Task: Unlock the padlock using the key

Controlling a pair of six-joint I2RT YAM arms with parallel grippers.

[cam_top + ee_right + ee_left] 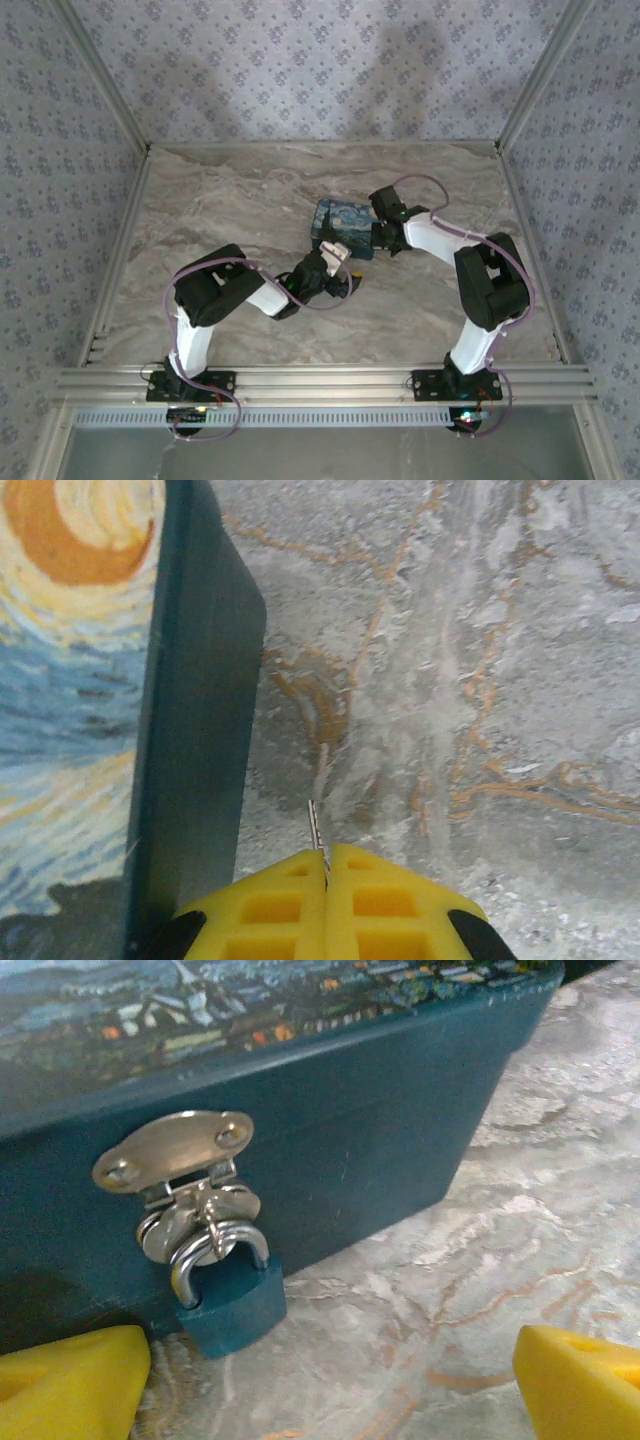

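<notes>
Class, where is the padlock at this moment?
In the left wrist view, the padlock hangs left of centre from the metal hasp on the side of the teal box, down by the marble tabletop, ahead of the open left claw.

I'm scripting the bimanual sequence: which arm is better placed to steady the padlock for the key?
Left. The left claw is open and faces the padlock hanging from the hasp on the box. The right claw is shut on the key, beside the box.
</notes>
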